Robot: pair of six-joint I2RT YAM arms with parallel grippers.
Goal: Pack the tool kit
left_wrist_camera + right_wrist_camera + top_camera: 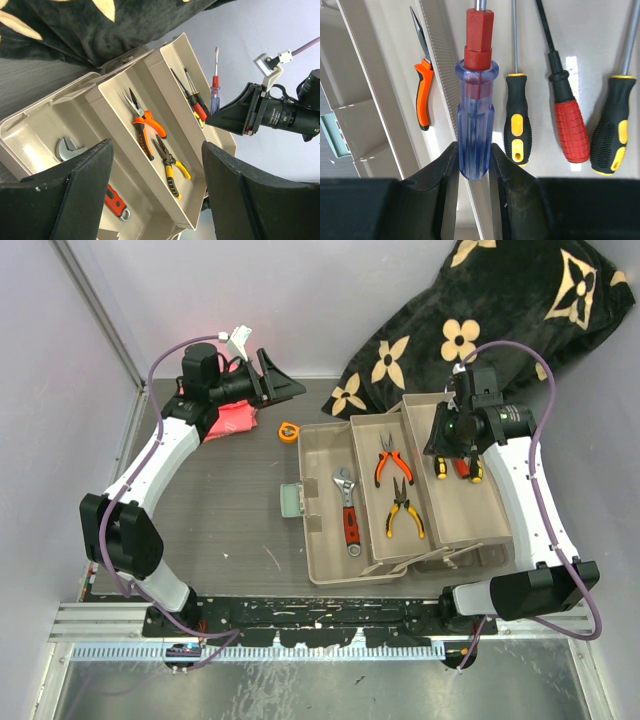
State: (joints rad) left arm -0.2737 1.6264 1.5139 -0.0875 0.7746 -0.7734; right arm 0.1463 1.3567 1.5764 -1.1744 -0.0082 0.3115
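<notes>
The open toolbox [330, 565] sits on the worktop [220, 510], with the red wrench [348, 508] in its left tray and the orange pliers [387, 462] and yellow pliers [404, 508] in the middle one. Above the right tray, the right gripper [474, 155] has its jaws clamped on a blue-handled screwdriver [475, 120]. Farther back, the tape measure [288, 430] lies beside the box. The left gripper [156, 150] hangs with its jaws wide, holding nothing.

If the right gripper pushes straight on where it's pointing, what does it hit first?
The right gripper carries the blue-handled screwdriver crosswise, so its handle or the fingertips would land first, probably on the tray wall or floor beside the black-and-yellow screwdriver. The depth is unclear.
</notes>
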